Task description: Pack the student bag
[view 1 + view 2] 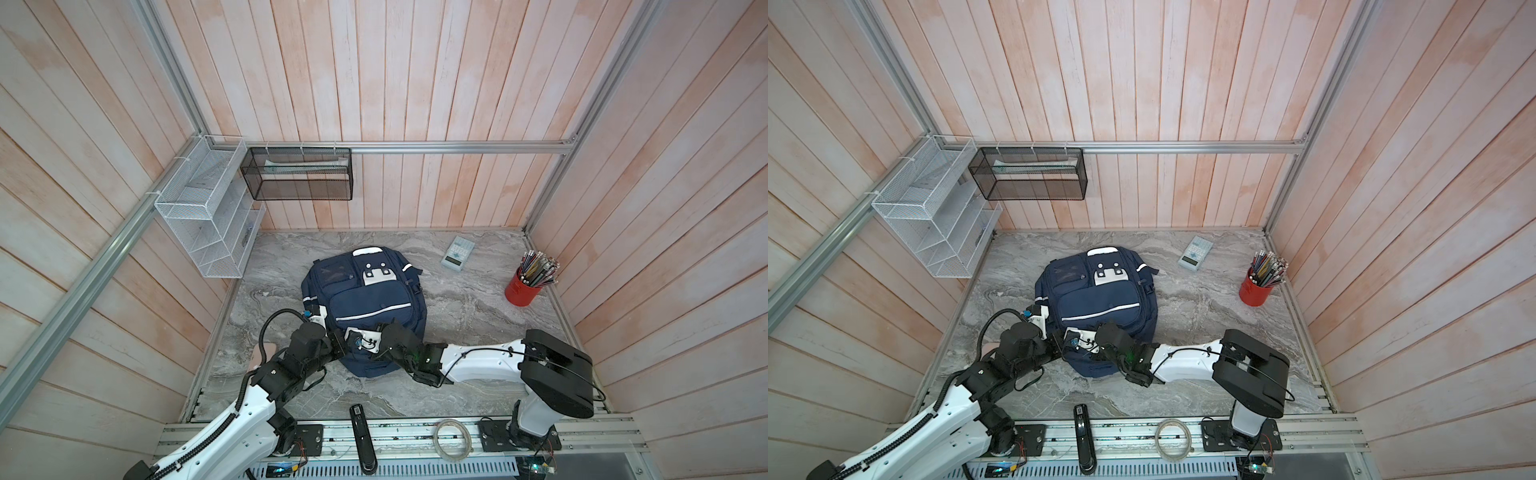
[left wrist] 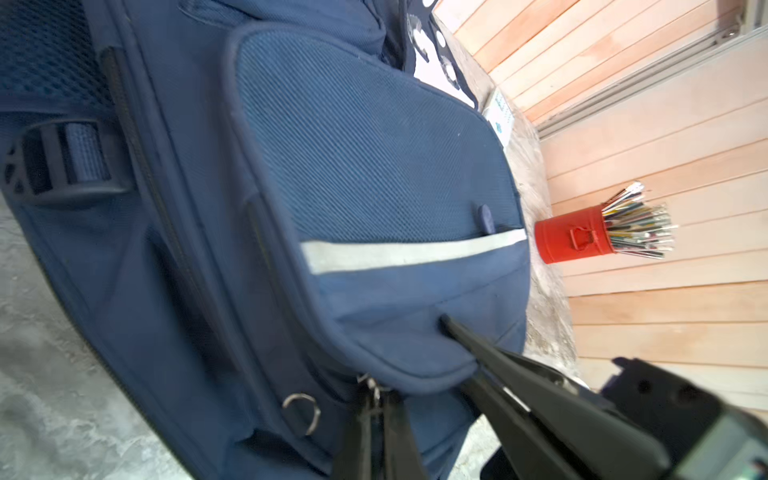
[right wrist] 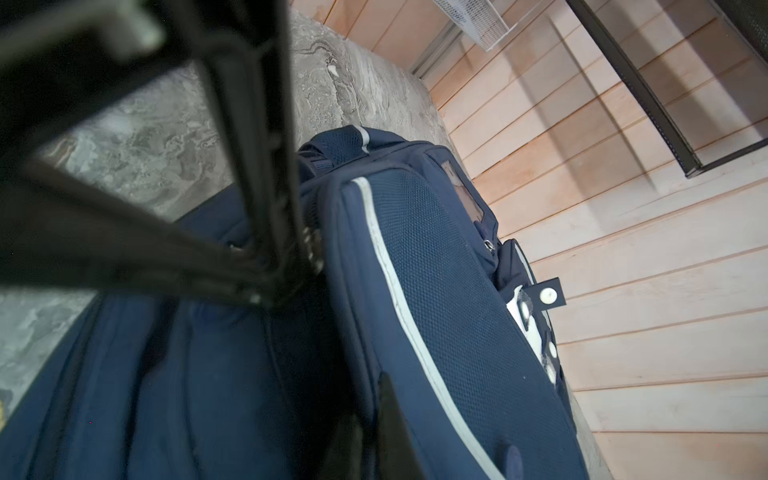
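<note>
While clamped, L gripper (image 2: 376, 395), R gripper (image 2: 449, 325) touch bag (image 1: 365, 299).

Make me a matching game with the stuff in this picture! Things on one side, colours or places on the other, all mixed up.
Things:
1. student bag
2. calculator
3. pencil cup
4. tape roll

Clues:
A. red
B. navy blue with white stripes
C. see-through ring on the front metal rail
D. pale and flat, near the back wall

Pairs: 1-B, 2-D, 3-A, 4-C
</note>
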